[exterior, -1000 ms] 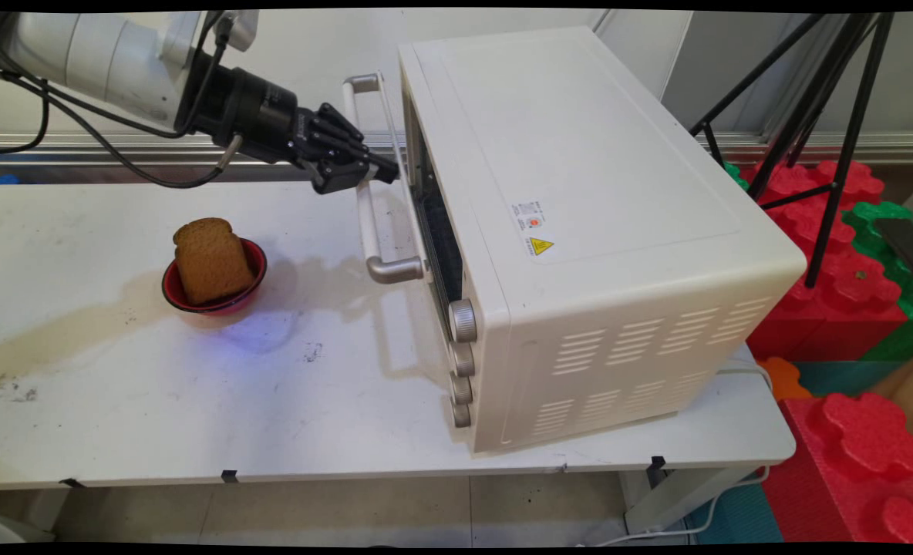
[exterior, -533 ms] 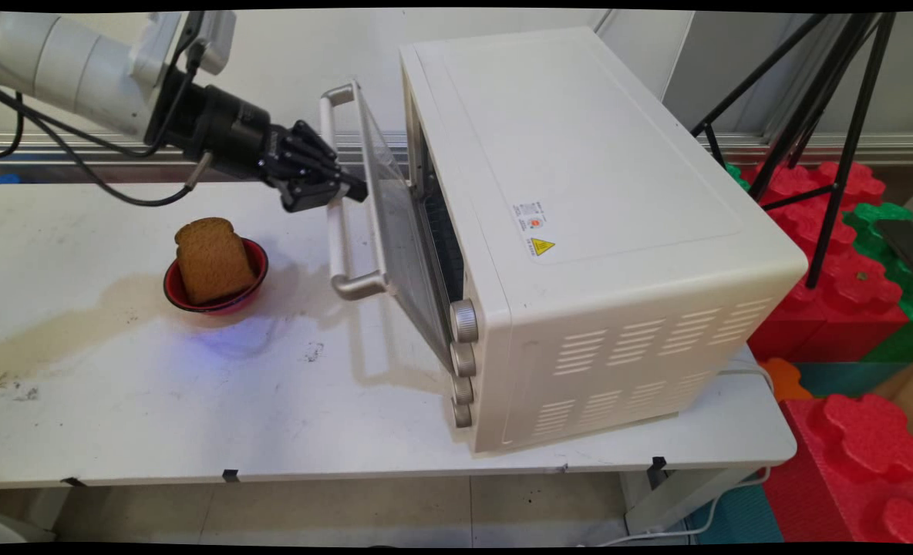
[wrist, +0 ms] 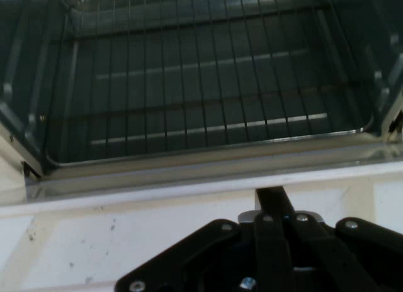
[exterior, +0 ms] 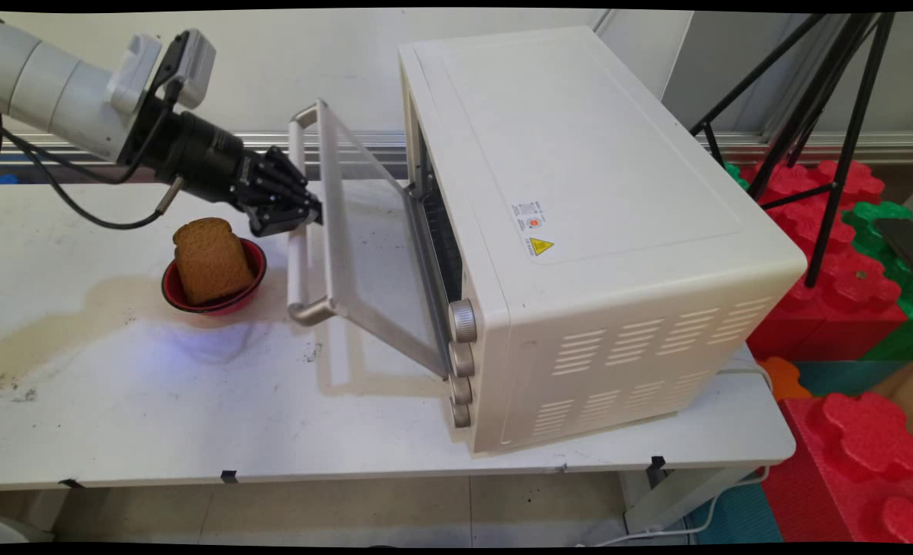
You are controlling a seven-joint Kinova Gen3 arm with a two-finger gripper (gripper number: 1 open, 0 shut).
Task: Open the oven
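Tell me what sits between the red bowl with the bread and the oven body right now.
In the main view, the half-open oven door, the closed gripper at its handle, stands between the red bowl and the oven body.

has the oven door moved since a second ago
Yes. The oven door has swung outward and down from the oven body, its handle now nearer the red bowl, with the hand at the handle.

White table (exterior: pixel 156 432) with a brownish stain, before a pale wall (exterior: pixel 325 62) with a metal rail (exterior: pixel 63 142). Right: black tripod (exterior: pixel 834 116), red and green foam blocks (exterior: pixel 850 308). Near: tiled floor (exterior: pixel 348 509).
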